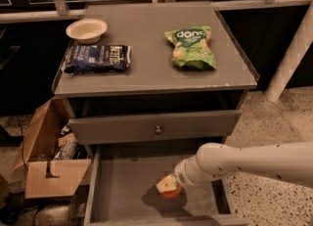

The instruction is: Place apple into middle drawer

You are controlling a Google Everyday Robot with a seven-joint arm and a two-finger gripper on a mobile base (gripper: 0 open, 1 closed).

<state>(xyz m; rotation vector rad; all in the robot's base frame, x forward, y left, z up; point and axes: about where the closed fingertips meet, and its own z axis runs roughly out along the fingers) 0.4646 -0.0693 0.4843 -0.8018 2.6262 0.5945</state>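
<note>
Camera view: you see your gripper (pixel 168 187), reaching in from the right below the front edge of the tabletop (pixel 146 58), clamped on the apple (pixel 172 193) over the floor of the open middle drawer (pixel 122 191), right of centre.

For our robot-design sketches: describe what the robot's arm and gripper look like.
The arm is a thick, smooth, cream-white tube with small dark specks, ending in a rounded wrist collar. The small pale-yellowish gripper at its tip sits over the wide shallow grey wooden drawer. No cables show.
</note>
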